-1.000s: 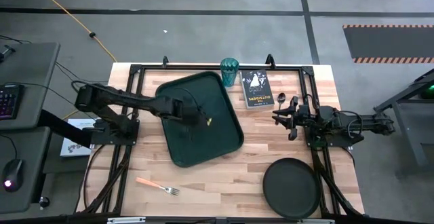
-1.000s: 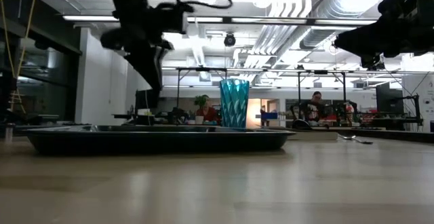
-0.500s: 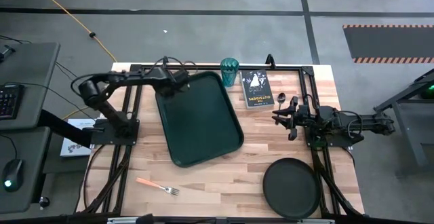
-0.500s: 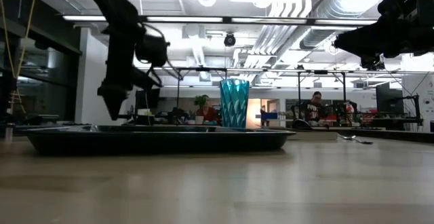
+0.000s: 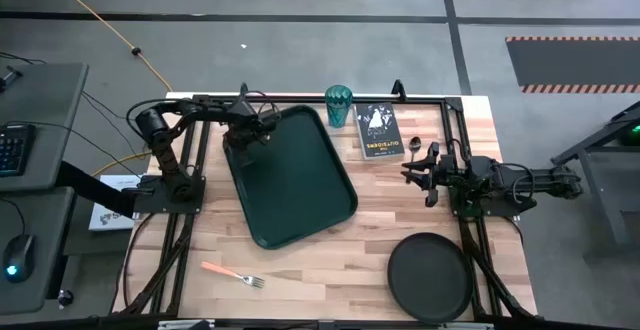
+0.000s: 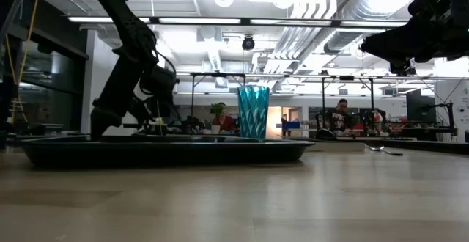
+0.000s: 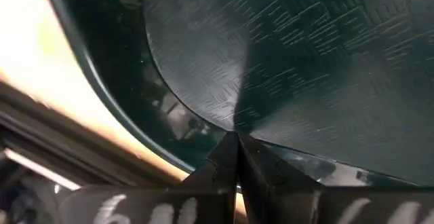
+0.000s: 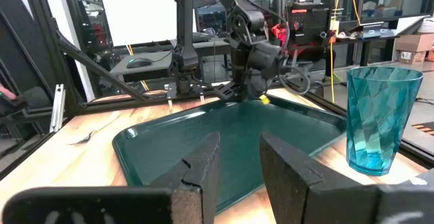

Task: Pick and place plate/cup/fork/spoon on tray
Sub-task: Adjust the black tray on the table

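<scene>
Left gripper [image 5: 240, 141] sits low at the far-left corner of the tray [image 5: 300, 185], tips down at the tray's rim — the left wrist view has its fingers [image 7: 261, 176] pressed together with nothing between them, tip just over the tray floor by the inside of the rim. Low view has that arm angled down to the tray's left end.

Right gripper [image 5: 410, 173] hangs over the right side of the table, near the spoon [image 5: 414, 148] and well apart from the tray. Its fingers [image 8: 203, 166] are parted a little with a gap between them, holding nothing.

Tray lies left of table centre, skewed, nothing on it. Cup [image 5: 338, 105] stands upright at the far edge, just beside the tray's far-right corner — not on it. Small black book [image 5: 378, 132] lies right of the cup, spoon just off the book's right edge. Plate [image 5: 430, 277] sits at the near-right corner of the table [image 5: 400, 210], just inside the near edge. Fork [image 5: 231, 273] lies on bare wood at the near left, tines pointing right, clear of the tray.
</scene>
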`<state>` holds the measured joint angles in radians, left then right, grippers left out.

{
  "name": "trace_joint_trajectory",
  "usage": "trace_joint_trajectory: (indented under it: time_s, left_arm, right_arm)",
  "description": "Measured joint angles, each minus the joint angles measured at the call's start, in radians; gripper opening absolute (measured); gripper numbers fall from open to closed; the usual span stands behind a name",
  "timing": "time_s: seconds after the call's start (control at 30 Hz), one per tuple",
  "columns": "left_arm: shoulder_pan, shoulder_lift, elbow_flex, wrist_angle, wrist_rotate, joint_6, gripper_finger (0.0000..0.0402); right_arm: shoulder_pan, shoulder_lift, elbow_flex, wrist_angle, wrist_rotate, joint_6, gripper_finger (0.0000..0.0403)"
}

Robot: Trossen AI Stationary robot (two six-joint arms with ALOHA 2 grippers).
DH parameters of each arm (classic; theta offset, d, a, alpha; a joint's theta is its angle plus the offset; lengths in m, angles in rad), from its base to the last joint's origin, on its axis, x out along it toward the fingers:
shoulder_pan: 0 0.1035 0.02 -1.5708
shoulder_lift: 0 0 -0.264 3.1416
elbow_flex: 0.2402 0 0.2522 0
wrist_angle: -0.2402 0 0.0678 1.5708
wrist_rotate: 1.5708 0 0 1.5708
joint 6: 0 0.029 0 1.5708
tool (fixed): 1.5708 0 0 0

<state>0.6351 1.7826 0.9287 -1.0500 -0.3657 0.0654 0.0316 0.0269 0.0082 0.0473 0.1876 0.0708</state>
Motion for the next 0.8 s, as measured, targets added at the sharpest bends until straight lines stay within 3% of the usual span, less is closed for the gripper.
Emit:
trace_joint_trajectory:
  time_s: [0.13,0.3,0.47,0.63,0.8]
  left_arm:
    - [-0.058,0.012,0.000,-0.084,0.100,-0.064,0.0000]
    - [-0.168,0.012,0.000,-0.118,0.335,-0.083,0.0000]
    - [-0.308,0.012,0.015,-0.141,0.560,0.007,0.0000]
    - [-0.417,0.012,0.107,-0.135,0.566,0.073,0.0000]
    - [-0.502,0.012,0.193,0.098,0.565,0.118,0.0000]
  right_arm:
    - [0.000,0.000,0.000,0.000,0.000,0.000,0.0097]
    - [0.000,0.000,0.000,0.000,0.000,0.000,0.0097]
    - [0.000,0.000,0.000,0.000,0.000,0.000,0.0097]
    - [0.000,0.000,0.000,0.000,0.000,0.000,0.0097]
    - [0.000,0.000,0.000,0.000,0.000,0.000,0.0097]
